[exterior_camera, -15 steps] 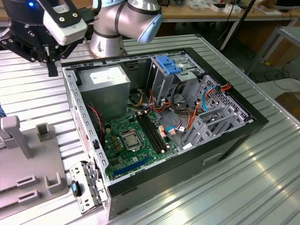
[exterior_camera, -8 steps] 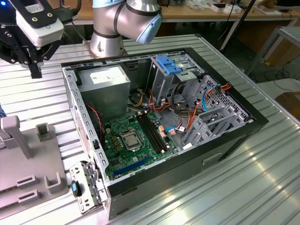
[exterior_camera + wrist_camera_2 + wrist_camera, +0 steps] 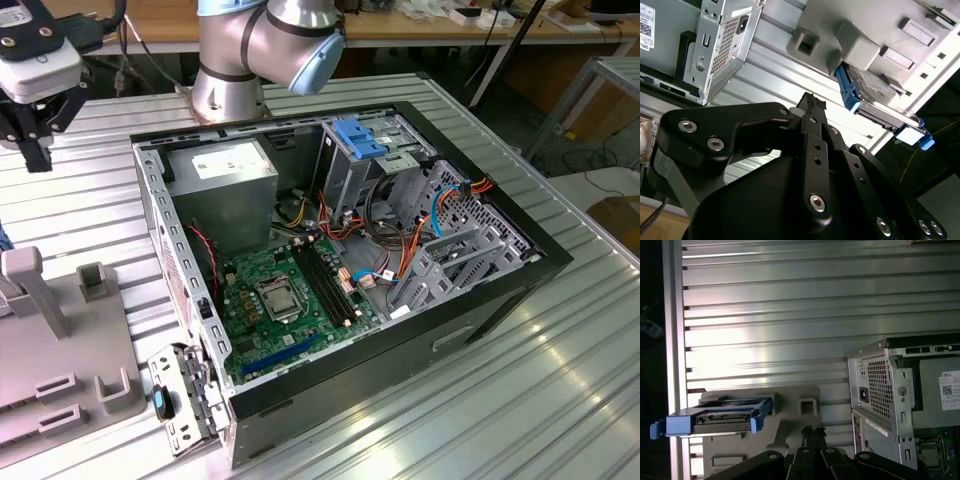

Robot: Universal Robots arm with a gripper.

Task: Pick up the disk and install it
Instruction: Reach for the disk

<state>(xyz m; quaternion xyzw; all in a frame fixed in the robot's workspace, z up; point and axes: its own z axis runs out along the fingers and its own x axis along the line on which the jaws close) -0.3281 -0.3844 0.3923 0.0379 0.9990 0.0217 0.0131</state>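
Note:
The disk [image 3: 720, 419], dark grey in a bright blue carrier, stands on edge in a grey holder [image 3: 790, 412] on the ribbed metal table. The second wrist view also has the disk [image 3: 875, 92] in that holder, beyond my fingertips. My gripper [image 3: 813, 431] is shut with nothing in it and hangs above the table, apart from the disk, between the holder and the computer case. The exterior view places the gripper [image 3: 36, 150] at its far left, above the grey holder [image 3: 60, 350].
The open computer case [image 3: 500, 300] lies on its side mid-table, with a green motherboard [image 3: 285, 295], loose cables and a metal drive cage [image 3: 465, 245]. A light-blue latch plate [image 3: 358, 135] sits at its back. The arm's base [image 3: 230, 80] stands behind the case.

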